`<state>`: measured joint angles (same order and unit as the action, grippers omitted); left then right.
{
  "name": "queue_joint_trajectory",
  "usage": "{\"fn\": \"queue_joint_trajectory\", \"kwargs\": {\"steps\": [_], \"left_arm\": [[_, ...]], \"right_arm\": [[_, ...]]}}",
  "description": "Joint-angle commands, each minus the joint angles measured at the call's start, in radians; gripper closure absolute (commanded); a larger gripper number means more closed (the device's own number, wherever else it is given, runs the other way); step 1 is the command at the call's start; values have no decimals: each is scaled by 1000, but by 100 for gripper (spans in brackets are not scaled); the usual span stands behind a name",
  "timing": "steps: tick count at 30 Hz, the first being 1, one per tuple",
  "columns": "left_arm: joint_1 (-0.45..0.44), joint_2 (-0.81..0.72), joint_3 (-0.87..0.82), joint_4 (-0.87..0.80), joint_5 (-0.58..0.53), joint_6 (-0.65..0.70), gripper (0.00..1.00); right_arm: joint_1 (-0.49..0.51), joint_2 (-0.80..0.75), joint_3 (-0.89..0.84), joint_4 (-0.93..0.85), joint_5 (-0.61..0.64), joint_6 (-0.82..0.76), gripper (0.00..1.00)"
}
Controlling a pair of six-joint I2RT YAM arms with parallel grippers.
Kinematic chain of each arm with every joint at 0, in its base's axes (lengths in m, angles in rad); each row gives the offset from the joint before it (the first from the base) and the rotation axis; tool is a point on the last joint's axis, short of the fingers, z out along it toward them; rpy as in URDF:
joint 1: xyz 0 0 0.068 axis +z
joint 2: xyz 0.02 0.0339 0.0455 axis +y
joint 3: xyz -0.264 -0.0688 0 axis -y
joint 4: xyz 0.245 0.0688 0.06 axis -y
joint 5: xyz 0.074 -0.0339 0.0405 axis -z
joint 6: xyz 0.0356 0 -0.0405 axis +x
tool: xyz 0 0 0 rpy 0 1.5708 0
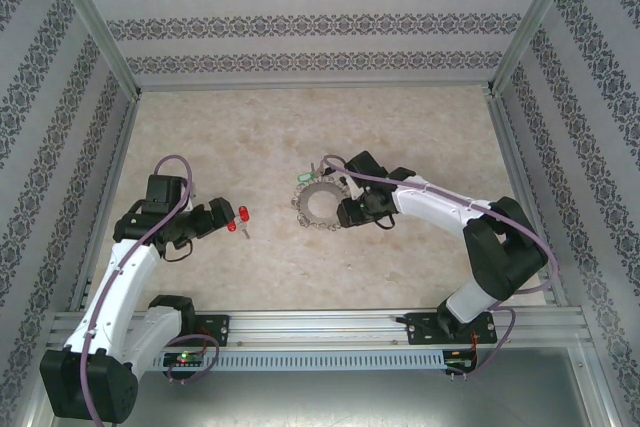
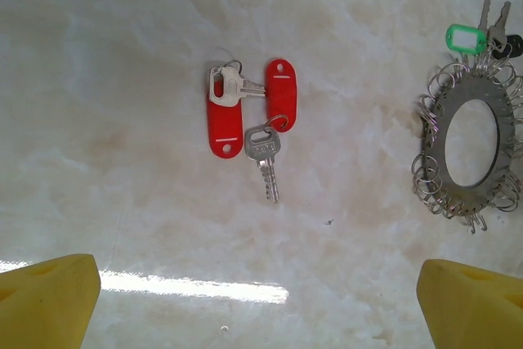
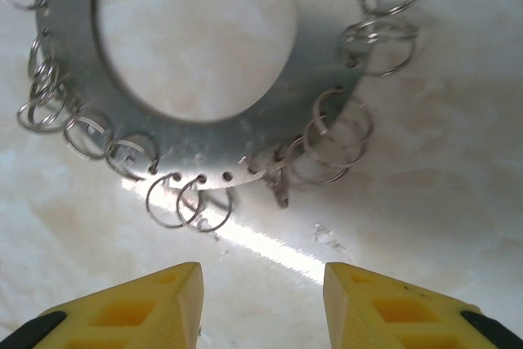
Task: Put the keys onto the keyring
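The two keys (image 2: 263,151), small silver ones joined to red plastic tags, lie flat on the table ahead of my left gripper (image 2: 257,308). That gripper is open and empty, and from above it (image 1: 222,215) sits just left of the keys (image 1: 238,218). The keyring (image 1: 303,209) is a flat silvery metal ring with many small wire loops round its rim, lying mid-table. My right gripper (image 1: 345,212) is at its right edge. In the right wrist view the keyring (image 3: 204,132) lies just ahead of the open right gripper (image 3: 261,300), apart from both fingertips.
A green-tagged key bunch (image 2: 466,37) hangs on the keyring's far rim (image 2: 437,132), also seen from above (image 1: 303,179). Metal frame posts and patterned walls enclose the marbled table (image 1: 250,127); a rail (image 1: 320,327) runs along the near edge.
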<state>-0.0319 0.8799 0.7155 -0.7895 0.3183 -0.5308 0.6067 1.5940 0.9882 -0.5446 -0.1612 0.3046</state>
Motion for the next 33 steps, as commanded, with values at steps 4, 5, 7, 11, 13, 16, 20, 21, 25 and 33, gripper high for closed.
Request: {"fn": "queue_joint_trajectory", "kwargs": {"steps": [4, 5, 7, 11, 13, 16, 20, 21, 25, 33], "left_arm": [[-6, -5, 51, 22, -31, 50, 1], [-6, -6, 52, 18, -42, 55, 0], [-6, -7, 55, 15, -48, 74, 0], [-6, -10, 33, 47, -32, 80, 0], [-6, -16, 18, 58, -28, 79, 0], [-6, -36, -12, 65, -54, 82, 0], [-7, -74, -51, 92, -70, 77, 0], [-7, -76, -54, 97, -71, 75, 0], [-6, -69, -69, 116, -76, 74, 0], [-6, -58, -59, 102, -62, 66, 0]], "right_arm": [[-10, 87, -12, 100, -138, -51, 61], [-10, 97, -4, 112, -132, -50, 61], [-13, 107, 3, 137, -107, -50, 60], [-31, 145, 9, 151, -91, -52, 58], [-28, 146, 8, 146, -95, -53, 59], [-14, 131, -2, 147, -98, -56, 58], [-18, 118, 10, 129, -53, -71, 55], [-24, 117, 14, 129, -41, -71, 49], [-57, 127, 18, 142, -73, -64, 43], [-53, 141, 24, 168, -34, -108, 62]]}}
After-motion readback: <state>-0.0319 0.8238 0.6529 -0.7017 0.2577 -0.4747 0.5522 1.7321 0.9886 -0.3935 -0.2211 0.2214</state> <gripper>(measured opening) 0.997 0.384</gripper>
